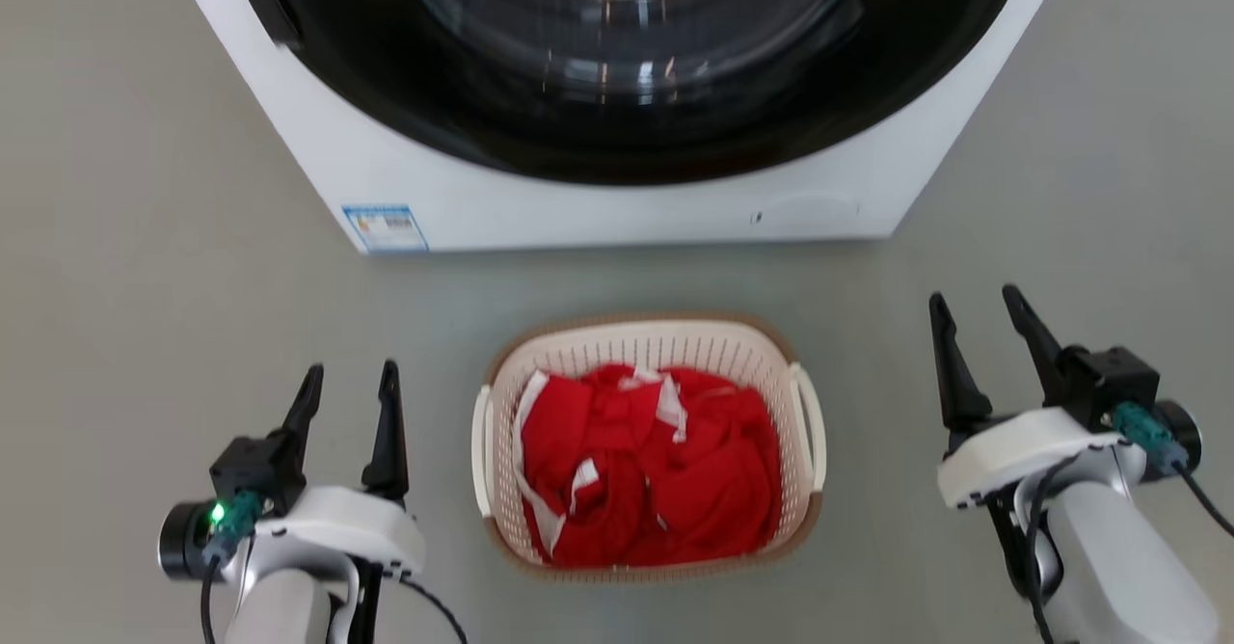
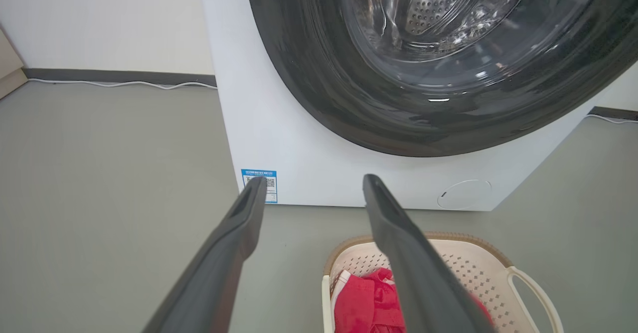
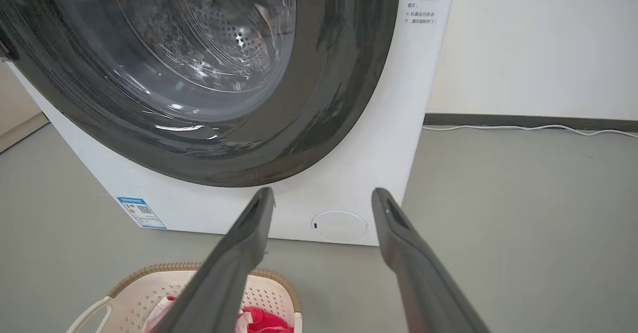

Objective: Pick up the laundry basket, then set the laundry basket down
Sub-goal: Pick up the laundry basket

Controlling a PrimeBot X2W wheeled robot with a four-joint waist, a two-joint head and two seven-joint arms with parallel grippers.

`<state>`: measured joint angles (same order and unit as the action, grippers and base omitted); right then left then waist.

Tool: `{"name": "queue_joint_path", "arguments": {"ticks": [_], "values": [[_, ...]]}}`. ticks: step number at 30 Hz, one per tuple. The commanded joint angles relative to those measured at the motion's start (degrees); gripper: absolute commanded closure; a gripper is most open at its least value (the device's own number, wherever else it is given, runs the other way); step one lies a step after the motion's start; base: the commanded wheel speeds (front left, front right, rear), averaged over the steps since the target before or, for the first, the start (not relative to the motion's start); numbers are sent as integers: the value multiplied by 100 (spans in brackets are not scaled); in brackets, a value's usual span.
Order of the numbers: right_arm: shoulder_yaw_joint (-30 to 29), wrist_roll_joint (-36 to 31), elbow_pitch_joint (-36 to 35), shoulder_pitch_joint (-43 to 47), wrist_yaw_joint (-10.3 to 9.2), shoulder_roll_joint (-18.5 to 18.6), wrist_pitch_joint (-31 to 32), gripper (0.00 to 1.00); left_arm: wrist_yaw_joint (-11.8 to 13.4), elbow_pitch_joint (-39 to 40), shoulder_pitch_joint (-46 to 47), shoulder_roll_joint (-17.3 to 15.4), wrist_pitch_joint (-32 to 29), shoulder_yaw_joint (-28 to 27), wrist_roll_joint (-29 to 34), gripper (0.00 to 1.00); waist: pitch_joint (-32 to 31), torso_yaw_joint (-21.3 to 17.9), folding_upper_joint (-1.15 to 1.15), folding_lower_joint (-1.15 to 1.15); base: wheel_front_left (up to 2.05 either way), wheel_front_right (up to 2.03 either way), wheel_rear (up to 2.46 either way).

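The laundry basket [image 1: 656, 345] is cream, perforated, brown-rimmed; clothes [image 1: 675, 480] red and white; washer [image 1: 578, 210] white; floor [image 1: 145, 239] grey.

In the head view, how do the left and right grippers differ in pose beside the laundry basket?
The left gripper sits lower in the head view, its tips level with the inside of the laundry basket. The right gripper reaches further up, its tips past the basket's far rim. The left gripper also stands nearer the basket's side than the right gripper. Both have open jaws, hold nothing and are clear of the basket, one on each side.
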<state>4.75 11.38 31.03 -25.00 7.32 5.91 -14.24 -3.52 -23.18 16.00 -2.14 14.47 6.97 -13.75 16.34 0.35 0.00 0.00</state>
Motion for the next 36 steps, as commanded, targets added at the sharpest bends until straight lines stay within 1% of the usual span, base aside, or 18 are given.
{"name": "queue_joint_path", "arguments": {"ticks": [1,19,28,36], "values": [[98,-48,-140,-122,17,-6,-75,0,63,133,184,-74,52,-146,-20,0,281,21,0,0,0,0,0],[64,-125,-178,-754,17,-21,-75,0,57,46,1045,-74,52,340,-275,0,1863,106,0,0,0,0,0],[121,-162,-98,-984,17,-39,-76,0,70,-105,1436,-74,52,616,-470,0,2469,114,0,0,0,0,0],[251,-203,108,-1236,17,-83,-76,0,35,-453,1795,-74,52,913,-592,0,2901,129,0,0,0,0,0]]}}
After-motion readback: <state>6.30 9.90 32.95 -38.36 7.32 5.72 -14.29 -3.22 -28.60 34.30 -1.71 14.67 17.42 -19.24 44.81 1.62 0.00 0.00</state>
